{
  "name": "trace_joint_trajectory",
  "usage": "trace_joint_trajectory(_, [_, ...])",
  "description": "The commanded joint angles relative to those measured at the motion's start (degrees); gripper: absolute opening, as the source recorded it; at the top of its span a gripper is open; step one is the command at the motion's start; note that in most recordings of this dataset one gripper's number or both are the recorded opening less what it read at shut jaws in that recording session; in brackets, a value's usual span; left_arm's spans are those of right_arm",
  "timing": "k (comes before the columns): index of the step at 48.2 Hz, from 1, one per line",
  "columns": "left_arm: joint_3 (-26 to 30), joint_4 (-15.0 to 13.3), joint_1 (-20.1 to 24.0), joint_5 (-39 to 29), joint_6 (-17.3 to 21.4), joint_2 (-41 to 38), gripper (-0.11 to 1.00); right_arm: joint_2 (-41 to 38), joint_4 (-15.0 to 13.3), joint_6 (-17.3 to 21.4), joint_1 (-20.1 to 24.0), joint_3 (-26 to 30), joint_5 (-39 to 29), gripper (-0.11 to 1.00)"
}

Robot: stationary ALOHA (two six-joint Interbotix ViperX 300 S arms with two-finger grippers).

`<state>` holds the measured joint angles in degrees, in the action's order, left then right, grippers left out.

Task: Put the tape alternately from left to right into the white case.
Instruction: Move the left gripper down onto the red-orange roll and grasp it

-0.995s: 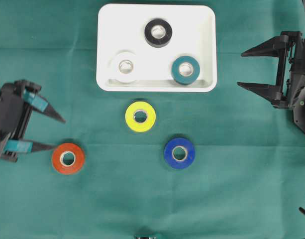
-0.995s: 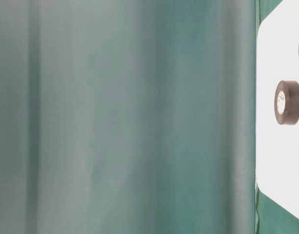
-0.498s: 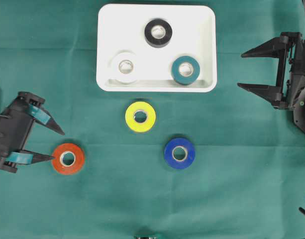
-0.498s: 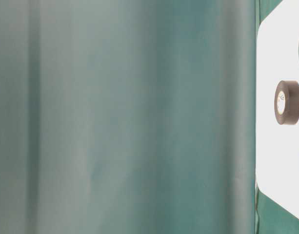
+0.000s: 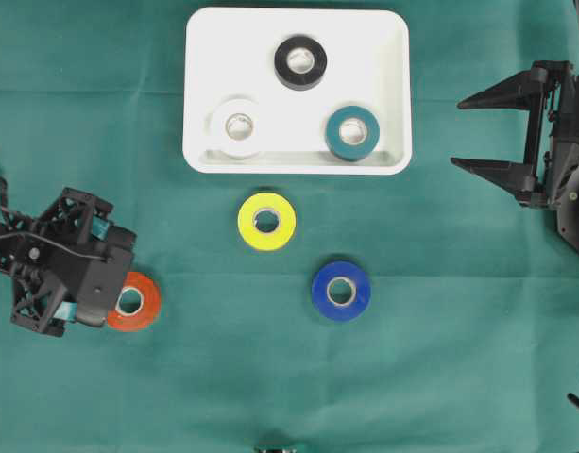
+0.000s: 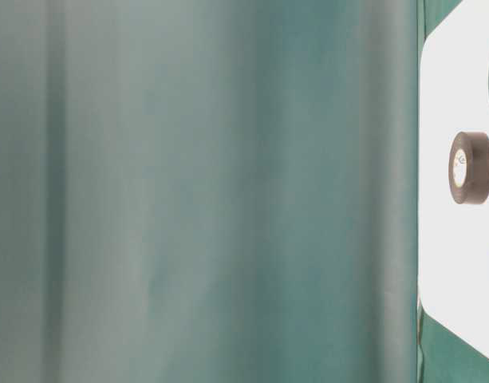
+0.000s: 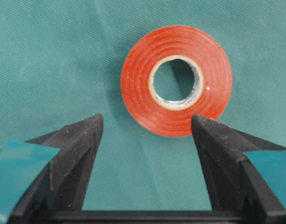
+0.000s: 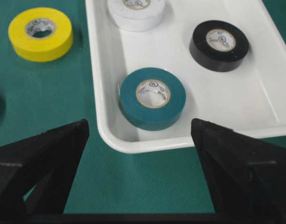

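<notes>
Lining up on the red-orange roll (image 7: 176, 80): left gripper (image 7: 145, 128) sits over it, jaws spread wide, nothing held, the roll flat on the green cloth (image 5: 440, 377) just ahead of the fingertips. White case (image 5: 199, 94) already holds the black roll (image 5: 300, 62), white roll (image 5: 238, 126) and teal roll (image 5: 352, 133); yellow roll (image 5: 266, 221) and blue roll (image 5: 341, 291) lie outside on the cloth. Right gripper (image 5: 478, 132) is parked beside the case, jaws wide, empty. Next, I'd judge: nudge forward so the jaws straddle the roll, drop, close, carry it to the case.

three rolls (image 5: 300, 62) in case (image 5: 202, 38), three outside
</notes>
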<state>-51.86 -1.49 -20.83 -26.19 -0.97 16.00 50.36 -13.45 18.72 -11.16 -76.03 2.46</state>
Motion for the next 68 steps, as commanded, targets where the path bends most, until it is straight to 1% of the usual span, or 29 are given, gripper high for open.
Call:
trace_joint_trajectory(1, [1.85, 0.18, -0.18, 0.0, 0.18, -0.18, 0.73, -0.26, -0.09, 0.09, 0.09, 0.97, 0.53, 0.64])
trace_joint_trajectory(16, [1.93, 0.18, 0.53, 6.24, 0.44, -5.19, 0.73, -0.26, 0.0, 0.26, 0.18, 0.97, 0.53, 0.64])
trace_joint_trajectory(27, [1.41, 0.18, 1.76, 6.68, 0.44, -10.02, 0.73, -0.26, -0.09, 0.26, 0.18, 1.05, 0.62, 0.64])
trace_joint_trajectory(37, [0.7, 0.26, 2.2, 6.86, 0.53, -10.55, 0.72, -0.18, -0.09, 0.26, 0.18, 0.97, 0.53, 0.64])
trace_joint_trajectory(39, [0.44, 0.26, 2.2, 6.86, 0.44, -10.46, 0.7, -0.09, -0.09, 0.35, 0.18, 0.97, 0.53, 0.64])
trace_joint_trajectory(41, [0.26, 0.18, 2.2, 6.86, 0.35, -10.28, 0.65, -0.09, -0.09, 0.26, 0.18, 0.97, 0.53, 0.64])
trace_joint_trajectory(46, [0.26, 0.18, 2.2, 6.86, 0.09, -10.02, 0.37, 0.0, -0.09, 0.35, 0.18, 0.88, 0.62, 0.64])
trace_joint_trajectory(49, [0.26, 0.18, 2.2, 6.86, 0.0, -10.02, 0.25, 0.0, -0.09, 0.26, 0.18, 0.79, 0.62, 0.64])
trace_joint_trajectory(60, [1.32, 0.09, 2.2, 6.5, 0.0, -9.32, 0.24, 0.09, -0.09, 0.26, 0.09, 0.7, 0.53, 0.64])
trace_joint_trajectory(68, [3.16, 0.0, 2.2, 5.36, 0.0, -5.63, 0.24, 0.53, -0.09, 0.35, 0.18, 0.62, 0.35, 0.64])
